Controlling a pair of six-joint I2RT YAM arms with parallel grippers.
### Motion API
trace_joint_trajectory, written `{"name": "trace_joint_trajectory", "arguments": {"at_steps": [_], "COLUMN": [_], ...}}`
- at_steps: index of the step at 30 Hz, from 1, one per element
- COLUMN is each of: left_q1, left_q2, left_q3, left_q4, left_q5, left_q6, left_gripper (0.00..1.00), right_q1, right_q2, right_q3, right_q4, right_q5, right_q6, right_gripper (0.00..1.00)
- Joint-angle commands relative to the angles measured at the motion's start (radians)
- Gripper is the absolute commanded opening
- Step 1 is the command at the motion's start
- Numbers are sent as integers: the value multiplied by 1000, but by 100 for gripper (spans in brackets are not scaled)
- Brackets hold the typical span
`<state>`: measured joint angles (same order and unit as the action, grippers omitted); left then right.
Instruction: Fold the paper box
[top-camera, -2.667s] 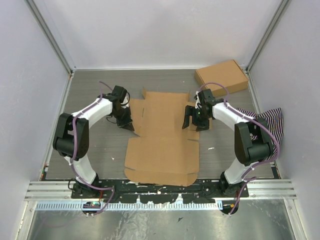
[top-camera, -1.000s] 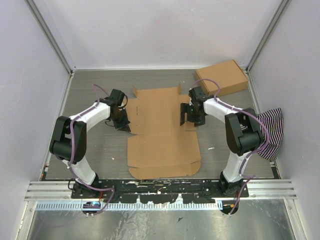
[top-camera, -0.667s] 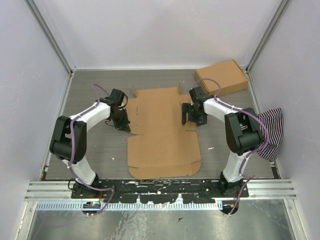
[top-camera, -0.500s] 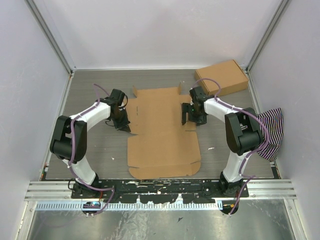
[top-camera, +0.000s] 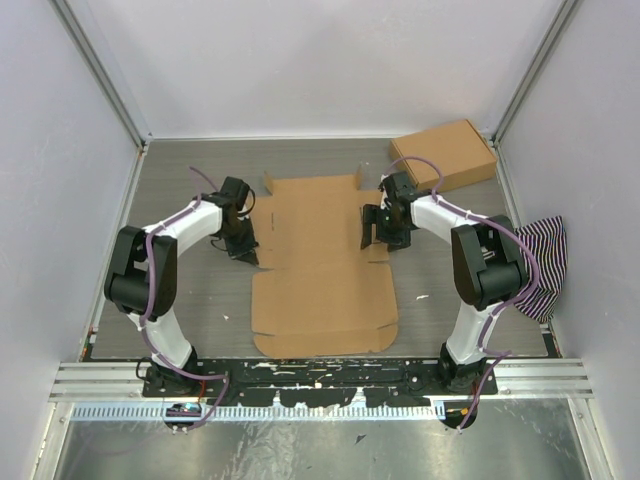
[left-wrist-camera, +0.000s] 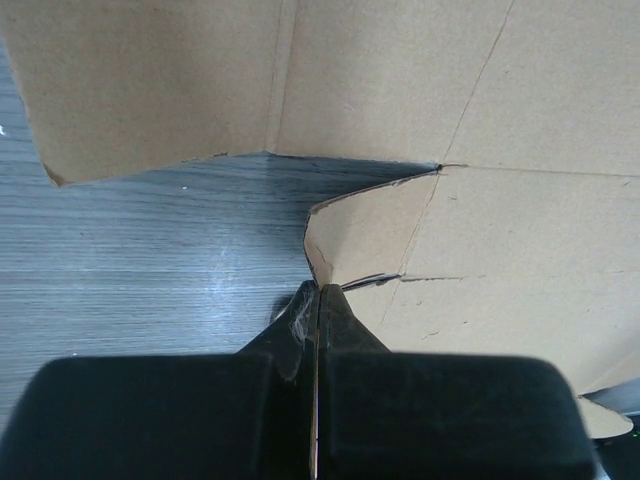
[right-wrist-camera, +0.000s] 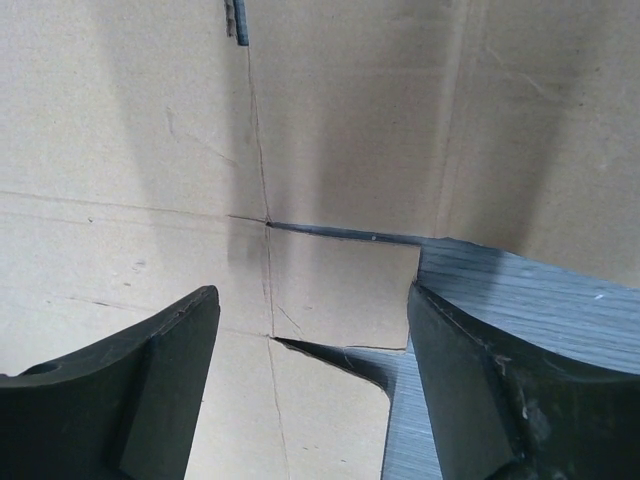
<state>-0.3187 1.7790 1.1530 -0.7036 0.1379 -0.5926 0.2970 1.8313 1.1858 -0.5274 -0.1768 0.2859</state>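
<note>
Paper box (top-camera: 325, 265) lying mostly flat on table (top-camera: 200, 300); left gripper (left-wrist-camera: 318, 296) pressing clenched against a side flap's edge; right gripper (right-wrist-camera: 310, 300) hanging released, jaws straddling the opposite flap.

the paper box (top-camera: 325, 260) is plain brown. the tabletop (top-camera: 200, 290) is grey with thin dark lines. the flat carton (top-camera: 443, 155) is brown too. the cloth (top-camera: 540, 255) has black and white stripes. the left gripper (left-wrist-camera: 317, 295) and right gripper (right-wrist-camera: 312, 310) are black.

Box (top-camera: 325, 265) is lying mid-bench between left gripper (top-camera: 246, 252) and right gripper (top-camera: 372, 238); carton (top-camera: 443, 155) is sitting in far-right corner.
</note>
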Motion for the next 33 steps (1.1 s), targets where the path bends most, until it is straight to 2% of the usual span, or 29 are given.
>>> {"name": "trace_joint_trajectory", "arguments": {"at_steps": [1,13,33], "left_q1": [-9,-10,-10], "left_q2": [21,45,61], "left_q3": [44,63,92], "left_q4": [10,5,-13], "left_q5": [31,45,50], "left_q6": [14,17,19], "left_gripper": [0,0,1], "right_q1": [24,44,106], "right_q2": [-63,-86,91], "right_q3": [45,86,130], "right_q4": [30,49,67], "right_q5": [-172,-248,-247], "right_q6": [41,104,97], "right_gripper": [80,78,77]}}
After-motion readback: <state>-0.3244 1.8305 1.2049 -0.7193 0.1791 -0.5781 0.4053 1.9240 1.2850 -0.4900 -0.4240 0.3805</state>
